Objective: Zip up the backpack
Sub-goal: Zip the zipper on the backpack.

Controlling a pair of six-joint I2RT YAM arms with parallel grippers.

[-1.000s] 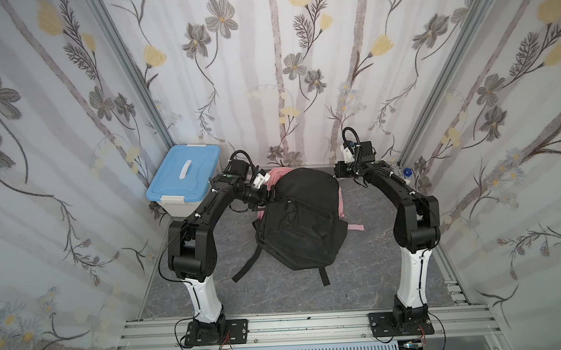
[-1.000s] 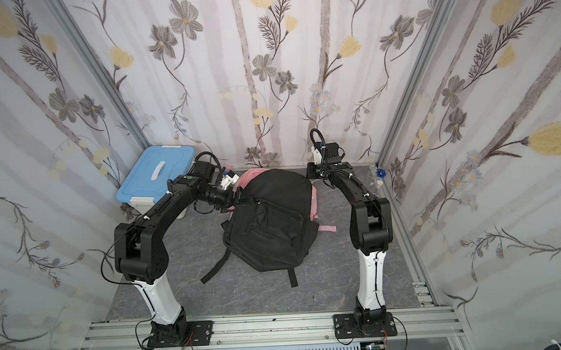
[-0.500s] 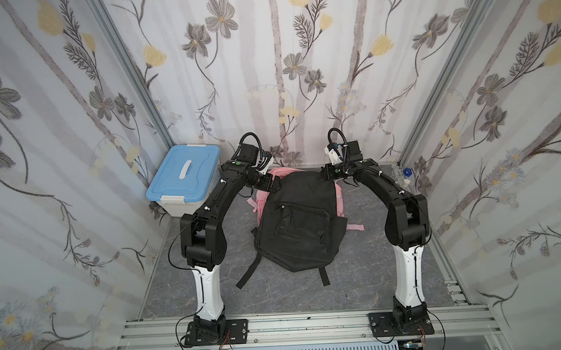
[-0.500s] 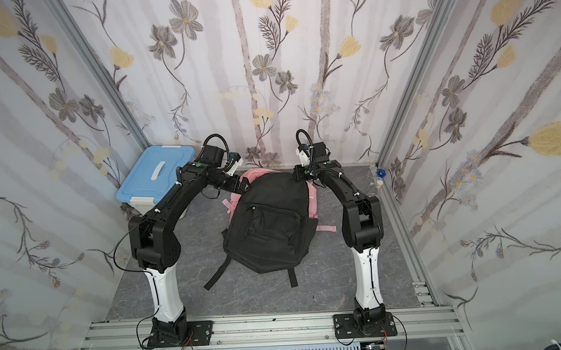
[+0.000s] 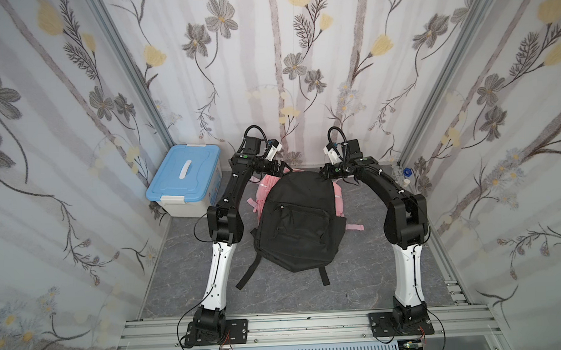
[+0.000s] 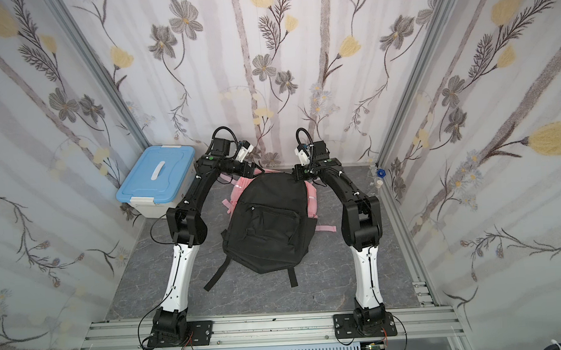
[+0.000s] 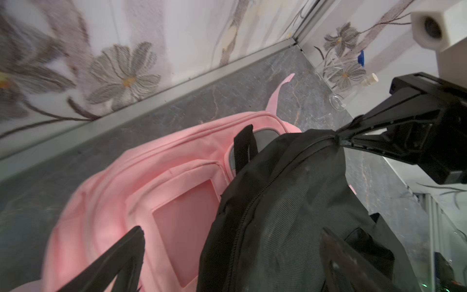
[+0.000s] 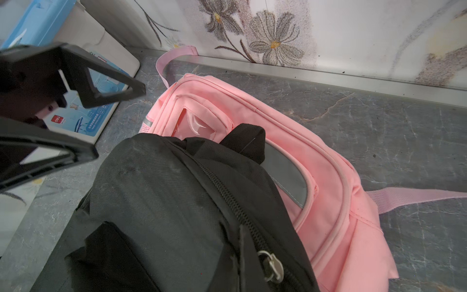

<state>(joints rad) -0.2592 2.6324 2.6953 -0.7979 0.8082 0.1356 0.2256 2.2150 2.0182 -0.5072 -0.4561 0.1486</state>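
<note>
The pink backpack (image 8: 328,182) lies on the tabletop (image 8: 379,121) near the back wall, mostly under a black backpack (image 5: 299,220). The right end effector (image 7: 337,138) is clenched on the black backpack's top seam; the left end effector (image 8: 120,122) hangs released beside it. Best to keep the black one in place while closing its zipper.

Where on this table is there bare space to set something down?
Widest bare patch: the table between the black backpack's bottom and the front rail. Another: in front of the blue box, beside the left arm. Crowded: the far middle, black backpack lying on the pink backpack; small bottles in the far right corner.
</note>
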